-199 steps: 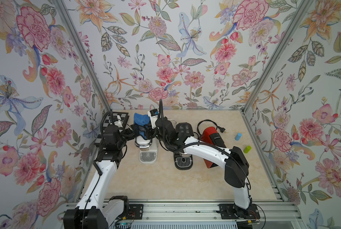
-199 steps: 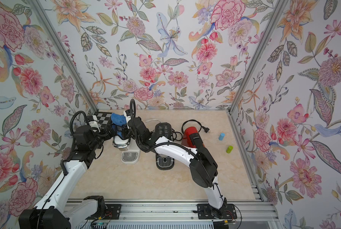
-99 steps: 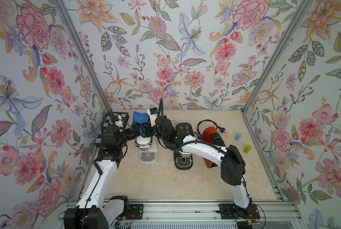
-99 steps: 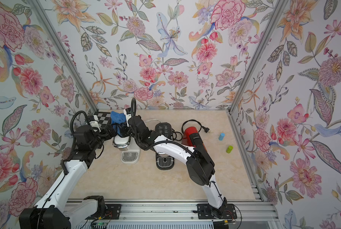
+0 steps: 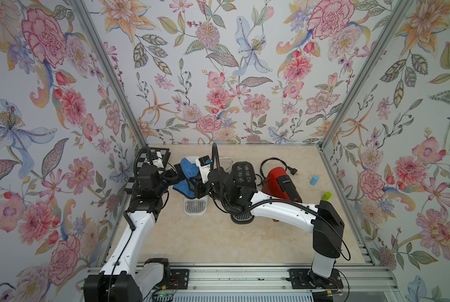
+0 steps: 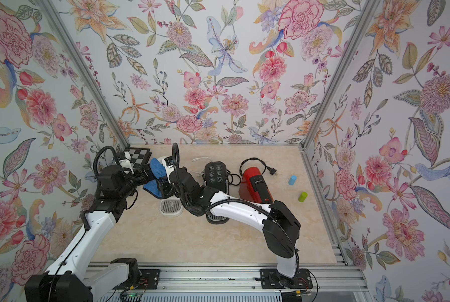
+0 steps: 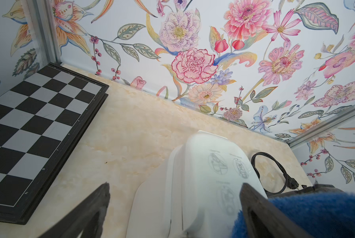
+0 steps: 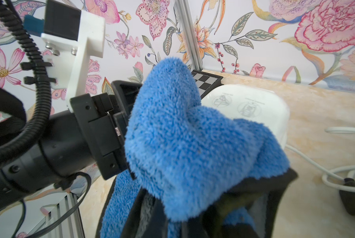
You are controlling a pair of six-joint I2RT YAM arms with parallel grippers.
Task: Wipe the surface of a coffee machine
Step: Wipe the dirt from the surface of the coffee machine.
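A white coffee machine (image 7: pixel 203 164) stands at the back left, its drip tray (image 5: pixel 195 206) toward the front. Over its top and side hangs a blue cloth (image 5: pixel 188 170), bunched and fluffy in the right wrist view (image 8: pixel 182 144). My right gripper (image 5: pixel 196 185) is shut on the blue cloth beside the machine (image 8: pixel 255 103). On the machine's other side, my left gripper (image 7: pixel 174 185) stands open with a finger on each side of the white body; whether they touch it does not show. The cloth (image 7: pixel 317 210) lies just past one finger.
A black coffee machine (image 5: pixel 242 172) and a red one (image 5: pixel 281 183) stand to the right, with cables around them. A blue cylinder (image 5: pixel 314 180) and a green cylinder (image 5: pixel 326 196) stand near the right wall. A chessboard (image 5: pixel 161 154) lies in the back left corner.
My right gripper has shifted a little toward the front with the cloth, dragging it over the white machine. The left arm has stayed where it was.
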